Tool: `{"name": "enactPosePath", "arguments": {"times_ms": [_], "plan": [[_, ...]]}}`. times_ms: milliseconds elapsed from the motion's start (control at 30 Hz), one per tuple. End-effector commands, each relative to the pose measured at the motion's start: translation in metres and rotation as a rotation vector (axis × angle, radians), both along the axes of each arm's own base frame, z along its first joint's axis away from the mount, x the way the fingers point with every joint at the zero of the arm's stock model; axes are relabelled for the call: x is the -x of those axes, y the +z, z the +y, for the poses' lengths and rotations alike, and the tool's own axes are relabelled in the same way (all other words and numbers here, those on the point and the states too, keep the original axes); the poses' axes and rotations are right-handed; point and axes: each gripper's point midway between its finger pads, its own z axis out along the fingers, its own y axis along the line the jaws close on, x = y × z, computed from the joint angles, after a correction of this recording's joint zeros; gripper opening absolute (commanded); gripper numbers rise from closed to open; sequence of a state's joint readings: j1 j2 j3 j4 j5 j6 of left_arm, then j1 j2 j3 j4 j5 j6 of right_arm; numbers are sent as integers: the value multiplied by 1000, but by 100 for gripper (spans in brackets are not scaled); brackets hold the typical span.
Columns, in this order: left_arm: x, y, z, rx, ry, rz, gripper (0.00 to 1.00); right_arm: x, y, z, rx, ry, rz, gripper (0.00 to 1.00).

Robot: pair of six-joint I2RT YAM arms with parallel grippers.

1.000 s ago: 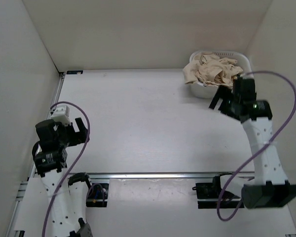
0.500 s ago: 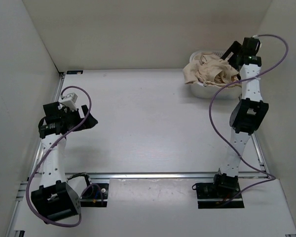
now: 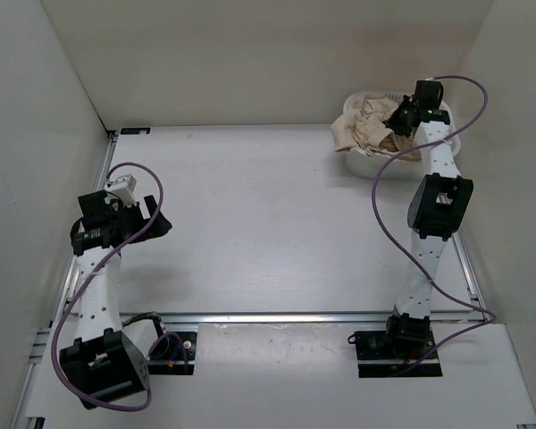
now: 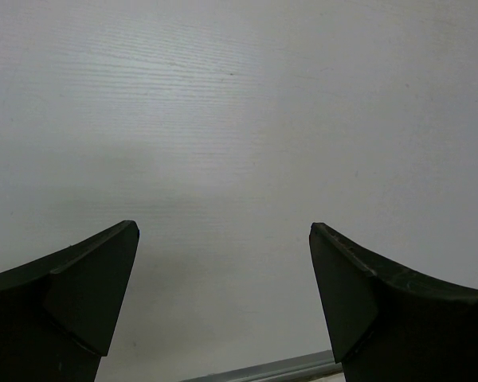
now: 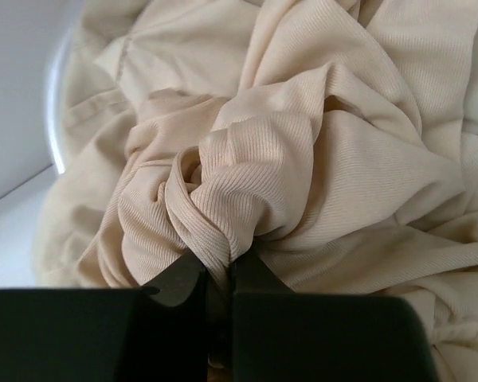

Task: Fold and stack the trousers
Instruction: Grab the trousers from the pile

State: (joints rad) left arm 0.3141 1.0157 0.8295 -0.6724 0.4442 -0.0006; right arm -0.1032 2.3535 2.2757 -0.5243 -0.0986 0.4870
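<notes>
Though half buried, right gripper [image 5: 229, 267] tight on a trousers [image 5: 319, 143] fold — perhaps one pair — left gripper [image 4: 223, 231] spread.

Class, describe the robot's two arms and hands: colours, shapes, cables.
The left arm and right arm have white links and black joint blocks. A purple cable loops along each. The left hand and right hand each have two dark, wedge-shaped fingers.
</notes>
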Motion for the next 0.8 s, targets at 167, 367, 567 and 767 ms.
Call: {"name": "enactPosePath", "arguments": {"times_ms": [167,367,567,767], "plan": [[16,17,-2,-47,13,-113,100,59,195,34,70,84,-321,0],[18,30,-13,-32,-33,-173,100,150,321,120,105,253,-583,0],[14,56,-22,-23,-79,-242,100,262,377,237,170,487,-759,0],[8,90,-21,-53,-83,-317,100,282,314,272,94,575,-610,0]]}}
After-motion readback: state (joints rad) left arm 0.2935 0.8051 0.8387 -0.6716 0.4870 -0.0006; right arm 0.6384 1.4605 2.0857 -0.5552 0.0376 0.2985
